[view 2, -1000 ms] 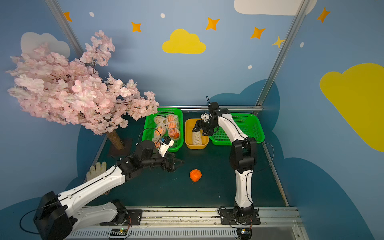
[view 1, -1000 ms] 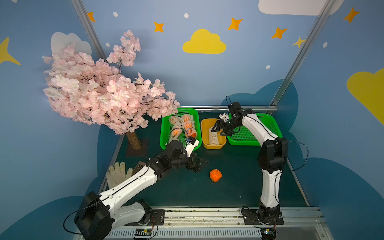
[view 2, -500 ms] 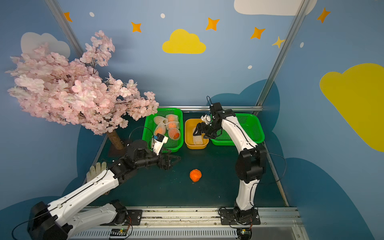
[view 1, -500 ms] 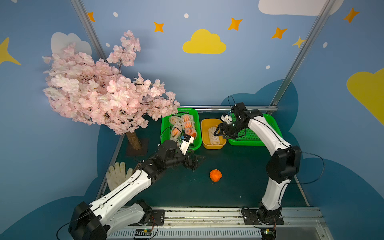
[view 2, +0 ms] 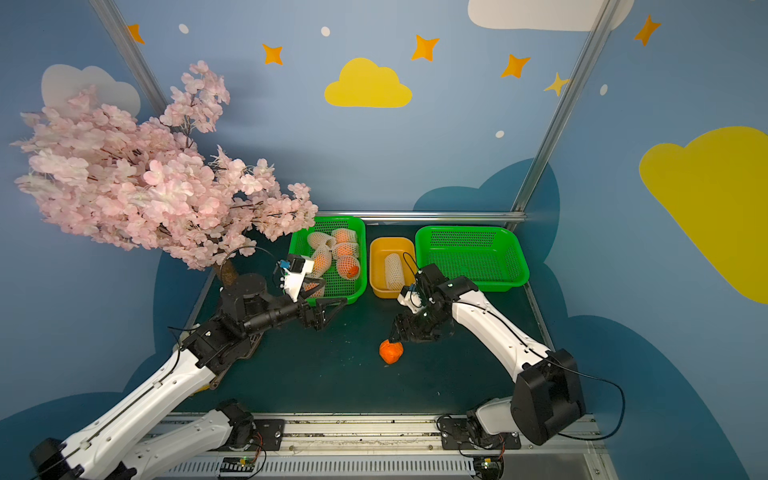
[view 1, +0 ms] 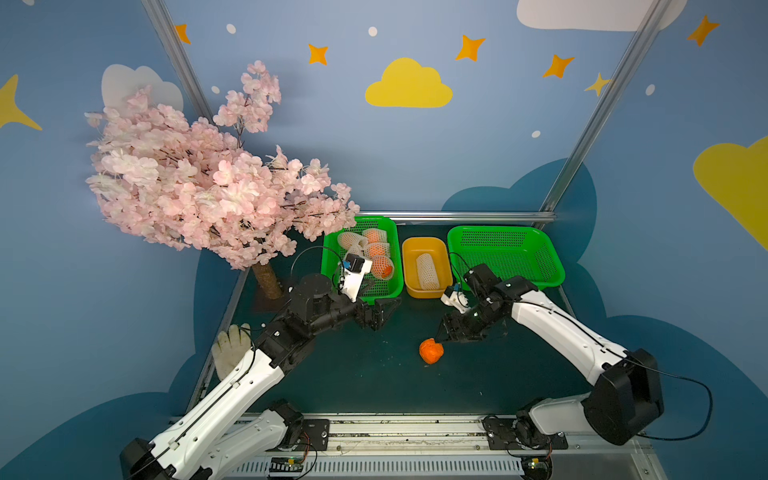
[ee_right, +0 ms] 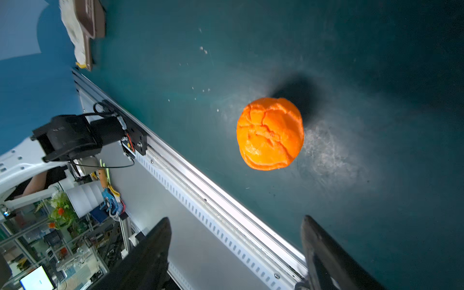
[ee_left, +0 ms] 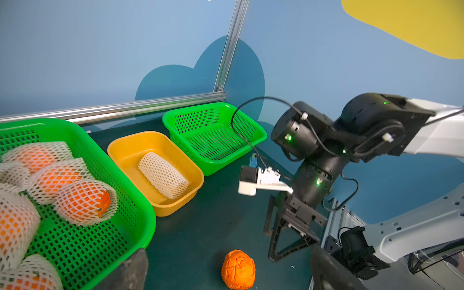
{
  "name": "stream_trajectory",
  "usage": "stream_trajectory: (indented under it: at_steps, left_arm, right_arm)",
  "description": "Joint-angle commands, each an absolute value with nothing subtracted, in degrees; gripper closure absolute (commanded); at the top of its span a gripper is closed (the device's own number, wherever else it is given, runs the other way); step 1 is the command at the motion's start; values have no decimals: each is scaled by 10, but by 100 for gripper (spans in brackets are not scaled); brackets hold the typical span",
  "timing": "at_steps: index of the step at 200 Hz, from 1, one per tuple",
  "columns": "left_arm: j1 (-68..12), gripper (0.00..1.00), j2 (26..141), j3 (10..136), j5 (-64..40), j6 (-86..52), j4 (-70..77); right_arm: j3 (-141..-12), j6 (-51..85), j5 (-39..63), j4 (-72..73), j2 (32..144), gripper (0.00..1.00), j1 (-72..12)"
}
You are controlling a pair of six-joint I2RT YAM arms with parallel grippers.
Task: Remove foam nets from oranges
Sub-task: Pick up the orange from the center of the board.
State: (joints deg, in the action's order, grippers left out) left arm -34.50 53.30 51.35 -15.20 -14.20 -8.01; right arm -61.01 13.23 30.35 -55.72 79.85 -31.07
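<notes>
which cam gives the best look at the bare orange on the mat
The right wrist view: the bare orange fills the middle, unobstructed, creased skin clear. The left wrist view shows it smaller, near the frame edge; both top views show it tiny.

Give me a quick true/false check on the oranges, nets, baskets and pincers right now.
1. The bare orange lies on the table mat. True.
2. The yellow tub holds one empty foam net. True.
3. The right green basket holds two oranges. False: the right green basket holds nothing.
4. The right pincer grips the bare orange. False: the right pincer is open, clear of it.
5. The left pincer is open and empty. True.
</notes>
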Motion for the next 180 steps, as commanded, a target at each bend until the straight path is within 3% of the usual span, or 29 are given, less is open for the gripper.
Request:
stream_trajectory:
  at_steps: [1,48,180]
  left_arm:
    - [-341,0,540,533,-155,-118,-97]
    - [-341,0,527,526,-149,-121,-105]
    - [-333,0,462,501,-90,-125,-153]
  right_arm:
    - [-582,143,327,-490,791,20,-324]
    - [-559,146,351,-456,838,19,-329]
    - [-607,125,273,-497,932,19,-351]
